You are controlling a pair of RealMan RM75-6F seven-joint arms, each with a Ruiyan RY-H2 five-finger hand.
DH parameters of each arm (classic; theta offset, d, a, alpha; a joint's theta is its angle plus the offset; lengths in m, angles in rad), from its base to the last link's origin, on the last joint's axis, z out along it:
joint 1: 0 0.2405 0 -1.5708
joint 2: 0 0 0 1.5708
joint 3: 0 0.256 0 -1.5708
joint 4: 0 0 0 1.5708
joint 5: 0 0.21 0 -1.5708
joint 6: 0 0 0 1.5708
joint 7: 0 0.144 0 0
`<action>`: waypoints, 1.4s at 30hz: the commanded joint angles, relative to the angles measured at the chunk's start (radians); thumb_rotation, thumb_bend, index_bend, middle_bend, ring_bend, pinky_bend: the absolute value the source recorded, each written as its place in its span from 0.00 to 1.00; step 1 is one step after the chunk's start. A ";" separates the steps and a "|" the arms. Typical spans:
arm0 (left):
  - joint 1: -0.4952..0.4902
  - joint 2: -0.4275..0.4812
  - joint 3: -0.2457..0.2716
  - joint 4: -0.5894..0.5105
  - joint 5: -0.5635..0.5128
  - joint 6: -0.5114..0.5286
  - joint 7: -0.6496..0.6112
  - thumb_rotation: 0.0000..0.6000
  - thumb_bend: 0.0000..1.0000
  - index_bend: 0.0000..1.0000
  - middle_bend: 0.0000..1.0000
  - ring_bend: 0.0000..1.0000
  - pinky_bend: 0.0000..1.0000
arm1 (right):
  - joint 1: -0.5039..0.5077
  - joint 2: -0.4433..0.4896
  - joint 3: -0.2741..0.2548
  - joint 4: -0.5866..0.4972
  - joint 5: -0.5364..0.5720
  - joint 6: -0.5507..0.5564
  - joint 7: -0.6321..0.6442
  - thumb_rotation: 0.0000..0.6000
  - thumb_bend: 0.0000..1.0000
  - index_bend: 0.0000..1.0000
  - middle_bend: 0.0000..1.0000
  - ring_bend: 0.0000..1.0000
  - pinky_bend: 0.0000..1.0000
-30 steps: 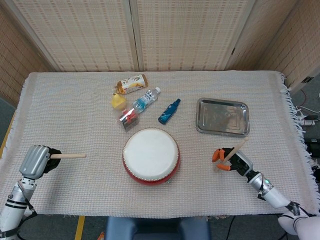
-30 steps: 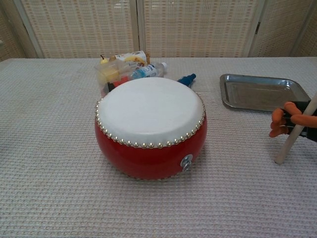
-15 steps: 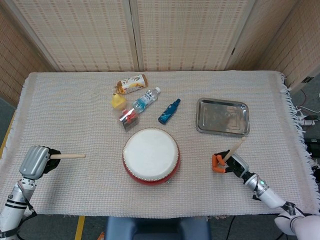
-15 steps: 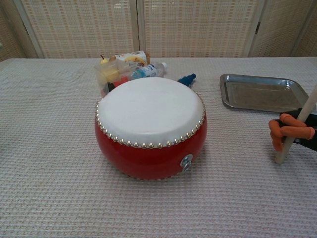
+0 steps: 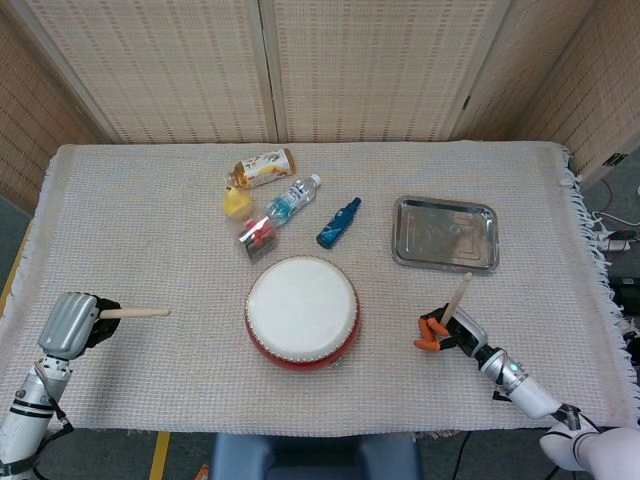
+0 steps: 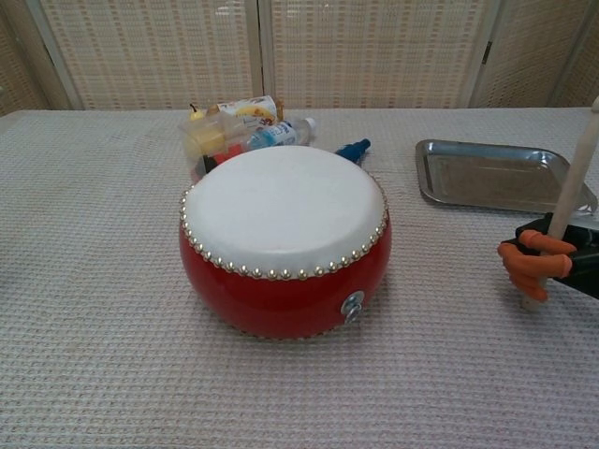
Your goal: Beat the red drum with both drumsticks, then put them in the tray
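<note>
Round red drum [image 5: 302, 312], white skin, studded rim, on woven cloth [image 5: 150, 220]

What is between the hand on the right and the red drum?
Nothing but bare woven tablecloth. The head view shows a clear gap between the right hand with its drumstick and the red drum; the chest view agrees.

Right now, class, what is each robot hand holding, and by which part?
Left robot hand grips a drumstick by its butt end. Right robot hand grips the other drumstick near its lower end.
</note>
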 commanded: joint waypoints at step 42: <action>-0.044 0.027 -0.001 -0.009 0.057 -0.011 0.044 1.00 0.85 1.00 1.00 1.00 1.00 | 0.137 0.535 0.166 -0.808 0.194 -0.286 -1.540 1.00 1.00 1.00 1.00 1.00 1.00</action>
